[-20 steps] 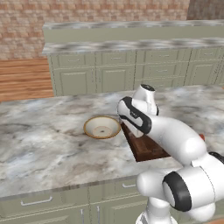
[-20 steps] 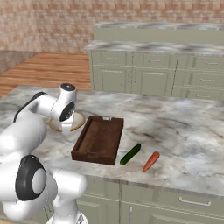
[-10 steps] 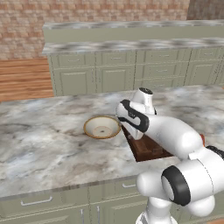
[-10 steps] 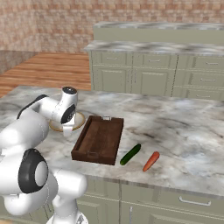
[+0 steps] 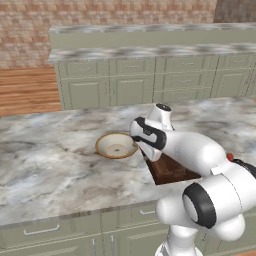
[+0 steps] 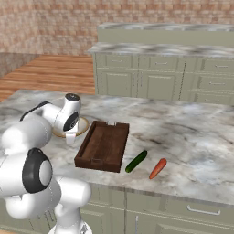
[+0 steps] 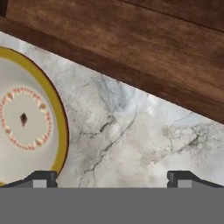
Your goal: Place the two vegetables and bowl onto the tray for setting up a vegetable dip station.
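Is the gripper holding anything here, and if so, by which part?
Nothing is held. The gripper is open over bare counter between the bowl and tray.

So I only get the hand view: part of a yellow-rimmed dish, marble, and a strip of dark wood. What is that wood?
Observer: It is the rim of a rectangular wooden tray. The right base view shows nothing in it.
Operator: Any vegetables around?
Observer: Yes, a green cucumber and an orange carrot lie on the counter, past the tray's long side away from your dish, which is a bowl.
Operator: Is the bowl whole?
Observer: Yes. The left base view shows it round, upright and with nothing inside.
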